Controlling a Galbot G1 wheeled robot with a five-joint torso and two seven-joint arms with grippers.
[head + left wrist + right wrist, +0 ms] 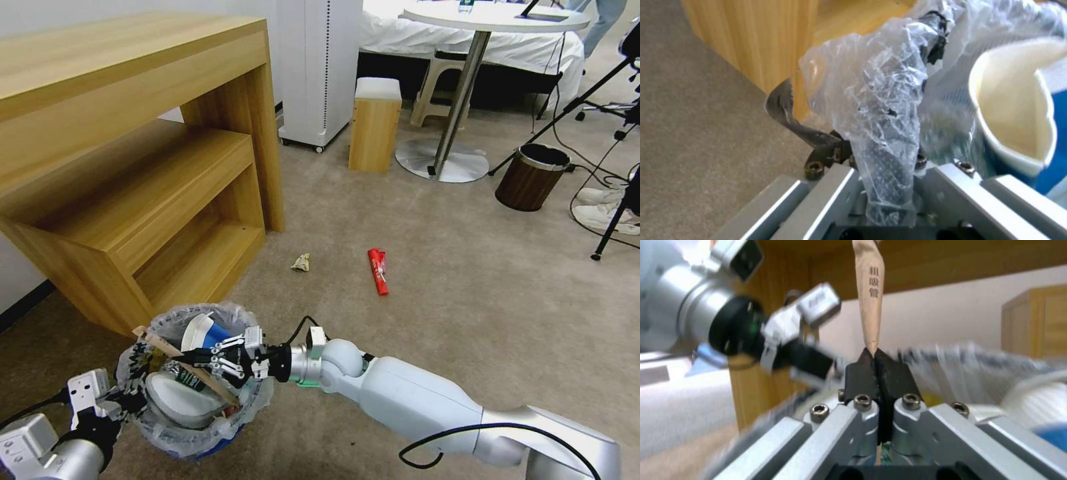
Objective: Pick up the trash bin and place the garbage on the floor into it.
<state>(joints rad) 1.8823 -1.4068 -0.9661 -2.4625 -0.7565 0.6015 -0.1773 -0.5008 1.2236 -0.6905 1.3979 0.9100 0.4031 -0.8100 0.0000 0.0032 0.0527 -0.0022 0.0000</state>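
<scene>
Head view: a paper-sleeved straw is pinched in the right tool above the trash bin, whose rim is gripped by the left tool; release is needed.

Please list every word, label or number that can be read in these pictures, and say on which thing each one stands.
"粗吸管": printed down the brown paper sleeve that the right gripper pinches over the trash bin.
Red packet on the floor: print too small to read.
Yellow-black print on the bin's plastic bag: not readable.
Green label inside the bin: too small to read.
</scene>
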